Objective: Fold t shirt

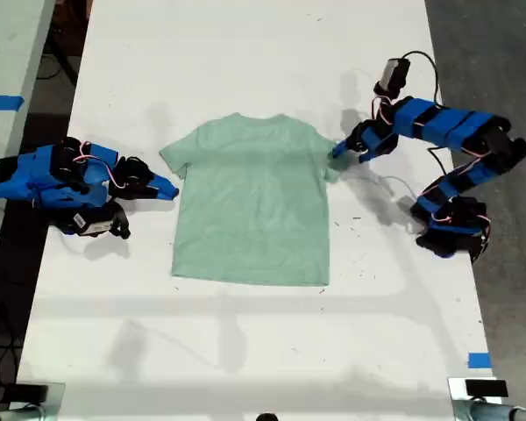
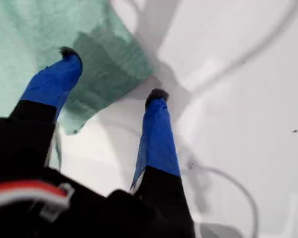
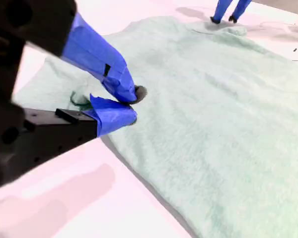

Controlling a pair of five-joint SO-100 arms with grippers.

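No fold is yet seen: the t shirt lies spread flat, neck away from the camera, in the middle of the white table, so the whole of the folding is judged to be left, and only the approach to the two sleeves appears to be made. At the exterior view's left, my second gripper is laid low on the table with its tip at the sleeve on that side; in the second wrist view the blue-taped jaws are seen nearly together at the sleeve's edge, and a small pucker of cloth shows just behind them, but whether cloth is actually pinched between them cannot be told from these pictures. The body of the shirt stretches away from that gripper toward the far arm. At the exterior view's right, my first gripper is brought to the opposite sleeve; in the first wrist view its jaws stand plainly apart, one fingertip over the cloth and the other fingertip over bare table just beside the sleeve's hem, so that the sleeve edge lies between them, not yet gripped.
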